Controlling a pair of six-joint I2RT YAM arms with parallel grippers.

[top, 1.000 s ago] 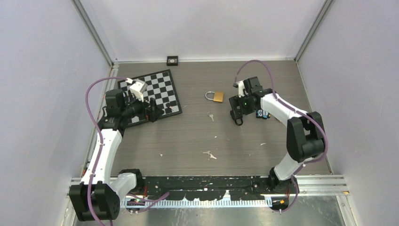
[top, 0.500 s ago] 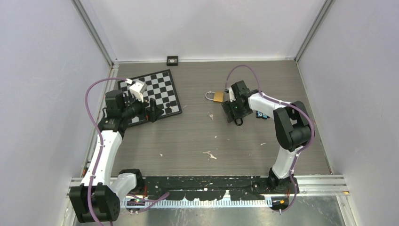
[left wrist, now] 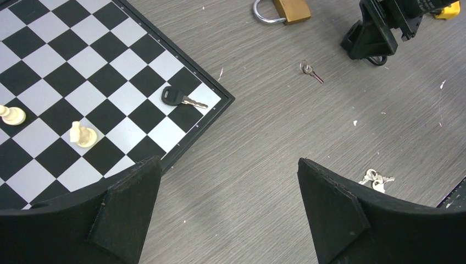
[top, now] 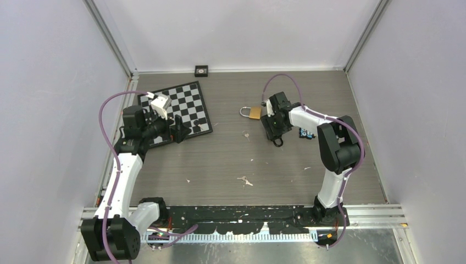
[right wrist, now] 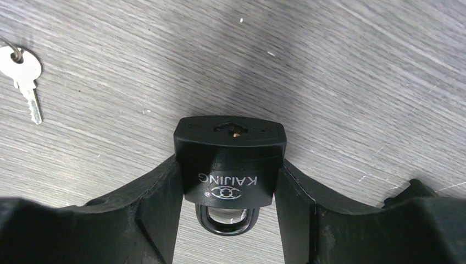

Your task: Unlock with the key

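Observation:
My right gripper (right wrist: 229, 184) is shut on a black padlock (right wrist: 231, 159) marked KAIJING, keyhole end pointing away from the wrist, shackle between the fingers; both sit low over the table just right of a brass padlock (top: 253, 112). A small silver key (right wrist: 25, 71) lies on the table to its left, also seen from above (top: 247, 135). A black-headed key (left wrist: 178, 97) lies on the chessboard (left wrist: 66, 71) near its corner. A bunch of silver keys (left wrist: 375, 178) lies mid-table. My left gripper (left wrist: 228, 160) is open and empty above the chessboard's near corner.
Two pale chess pieces (left wrist: 82, 135) stand on the chessboard. A small blue and yellow object (top: 305, 133) lies right of my right gripper. A small black square thing (top: 201, 70) sits at the back wall. Walls close in left, right and behind.
My right arm has come down and its gripper has closed on the black padlock. The left arm has not moved.

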